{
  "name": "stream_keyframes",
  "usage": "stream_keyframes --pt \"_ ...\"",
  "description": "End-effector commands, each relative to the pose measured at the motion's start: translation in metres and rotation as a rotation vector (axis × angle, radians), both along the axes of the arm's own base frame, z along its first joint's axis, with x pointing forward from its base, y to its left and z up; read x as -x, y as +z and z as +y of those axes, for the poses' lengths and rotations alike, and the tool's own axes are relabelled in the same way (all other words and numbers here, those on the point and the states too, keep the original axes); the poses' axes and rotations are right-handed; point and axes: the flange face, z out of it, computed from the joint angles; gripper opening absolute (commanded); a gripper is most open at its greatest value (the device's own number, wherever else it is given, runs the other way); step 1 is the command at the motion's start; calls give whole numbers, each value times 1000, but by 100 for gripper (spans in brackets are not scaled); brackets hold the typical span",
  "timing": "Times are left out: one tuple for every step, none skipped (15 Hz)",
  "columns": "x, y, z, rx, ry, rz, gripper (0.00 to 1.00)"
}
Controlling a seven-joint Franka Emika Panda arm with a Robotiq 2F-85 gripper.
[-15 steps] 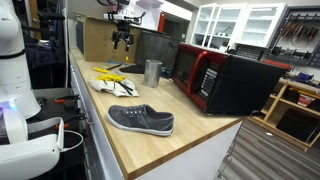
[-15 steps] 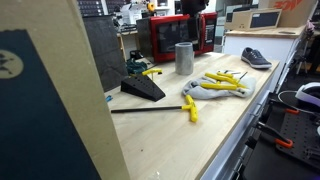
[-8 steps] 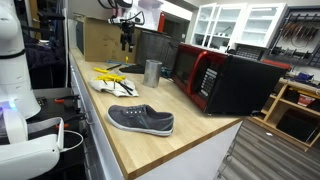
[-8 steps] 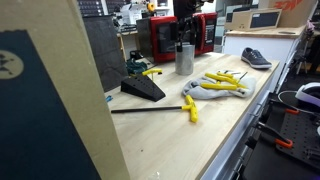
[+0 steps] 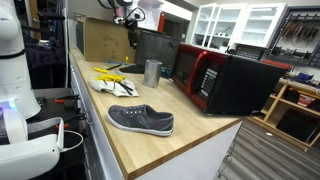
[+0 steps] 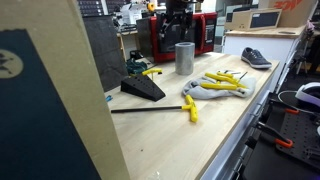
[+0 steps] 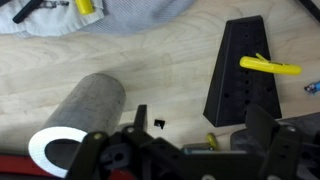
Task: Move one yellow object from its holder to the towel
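Yellow tool point(image 7: 268, 67) sits plugged into the black holder point(image 7: 235, 70) on the wooden table point(image 7: 150, 70). In the wrist view its long axis lies level, with the free end pointing right. The fingers point(image 7: 264, 132) hang spread and empty above the grey cylinder point(image 7: 85, 110). The towel point(image 6: 197, 91) lies right of the holder, apart from it.

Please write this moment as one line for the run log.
grasp: not yet | pincer: open, empty, high over counter | yellow tool: in black holder | towel: holds other yellow tools
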Motion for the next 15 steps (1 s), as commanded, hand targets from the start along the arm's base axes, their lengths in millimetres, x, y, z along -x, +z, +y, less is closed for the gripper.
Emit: stream_keyframes --pt "4 16 4 11 -33 -66 100" --pt "5 16 5 29 -3 -48 100" --pt "0 8 2 9 -10 -37 100" --pt "1 10 3 15 -4 -41 100" --pt "1 11 4 17 -1 -43 100" --pt "1 11 5 17 1 -44 100" --pt "1 11 5 17 1 -44 100" --pt "1 11 5 17 1 -44 100" --pt "1 11 5 17 1 -44 100" --pt "1 11 5 17 1 -44 100" --pt "1 11 5 17 1 -44 100" --pt "1 11 5 17 1 -44 100" --pt "1 11 5 17 1 -44 100" --pt "1 11 5 17 1 -44 100" --pt "1 11 5 17 1 -44 100"
